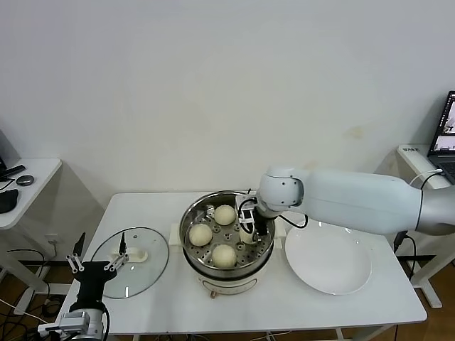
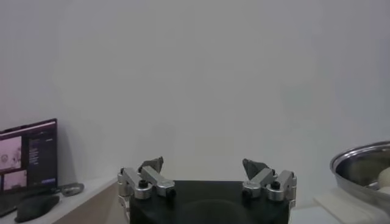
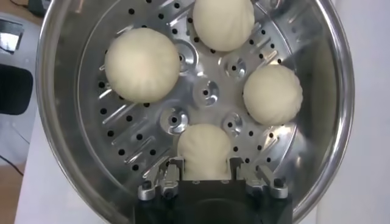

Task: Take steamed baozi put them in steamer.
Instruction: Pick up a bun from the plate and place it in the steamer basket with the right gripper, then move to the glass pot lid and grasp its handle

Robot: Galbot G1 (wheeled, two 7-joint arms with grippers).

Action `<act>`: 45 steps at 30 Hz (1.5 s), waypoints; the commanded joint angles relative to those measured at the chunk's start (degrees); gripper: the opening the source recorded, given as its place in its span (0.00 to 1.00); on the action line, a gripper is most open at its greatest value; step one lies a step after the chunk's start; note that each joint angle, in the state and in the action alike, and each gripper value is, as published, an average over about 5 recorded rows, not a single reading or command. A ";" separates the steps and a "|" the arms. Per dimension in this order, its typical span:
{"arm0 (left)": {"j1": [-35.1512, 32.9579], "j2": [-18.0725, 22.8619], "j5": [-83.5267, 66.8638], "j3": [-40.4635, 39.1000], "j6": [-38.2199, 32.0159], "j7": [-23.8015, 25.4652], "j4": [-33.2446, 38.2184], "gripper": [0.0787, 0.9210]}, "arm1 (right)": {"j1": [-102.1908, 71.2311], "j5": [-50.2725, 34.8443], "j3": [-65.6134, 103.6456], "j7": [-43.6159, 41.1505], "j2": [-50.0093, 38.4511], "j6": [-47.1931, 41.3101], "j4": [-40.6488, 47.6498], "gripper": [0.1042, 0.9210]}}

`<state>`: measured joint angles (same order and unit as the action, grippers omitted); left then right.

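Note:
The steamer (image 1: 186, 226) stands at the middle of the white table, its perforated tray (image 3: 177, 119) showing. Three steamed baozi (image 1: 225, 214) (image 1: 200, 234) (image 1: 224, 256) lie free on the tray. In the right wrist view they are the buns (image 3: 142, 64) (image 3: 223, 21) (image 3: 272, 93). A further baozi (image 3: 204, 152) rests on the tray between the fingers of my right gripper (image 3: 205, 163), which reaches down into the pot (image 1: 249, 229). Its jaws stand slightly apart beside the bun, open. My left gripper (image 1: 97, 261) (image 2: 203, 164) waits open at the table's front left, holding nothing.
A round glass lid (image 1: 131, 261) lies left of the steamer, close to the left gripper. A bare white plate (image 1: 328, 259) sits to the right. Side desks stand at both ends of the table, each with a laptop (image 1: 446, 135).

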<state>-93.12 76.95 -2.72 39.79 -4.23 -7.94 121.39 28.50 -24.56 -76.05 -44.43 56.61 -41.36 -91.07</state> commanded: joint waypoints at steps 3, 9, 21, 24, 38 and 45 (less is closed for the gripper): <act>0.29 -0.03 -0.08 -0.12 0.10 0.16 -0.27 0.88 | 3.36 -2.12 5.66 0.29 -4.27 -0.32 -4.62 0.69; 0.62 -0.10 -0.60 -0.46 -0.04 0.55 -0.63 0.88 | 1.38 -4.18 14.11 4.82 -14.11 -0.25 -12.12 0.86; 0.57 -0.24 -2.89 -0.90 -3.03 1.60 -1.40 0.88 | -69.93 -5.74 69.68 43.54 -31.40 23.21 -25.41 0.88; 0.23 -0.06 -2.84 -0.76 -3.74 1.80 -1.52 0.88 | -90.51 3.17 87.12 42.62 -25.47 31.37 -24.76 0.88; -1.02 0.33 5.85 -2.04 -7.09 0.13 -4.23 0.88 | -119.19 26.89 120.77 30.58 21.15 69.52 -15.44 0.88; -0.71 -1.56 28.06 -1.29 -8.08 -6.58 -9.31 0.88 | -124.29 20.40 124.71 31.00 25.41 66.23 -18.50 0.88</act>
<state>-93.71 76.68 2.12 37.69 -10.75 -8.32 117.17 -67.39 -6.21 27.58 -13.09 63.74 12.05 -108.25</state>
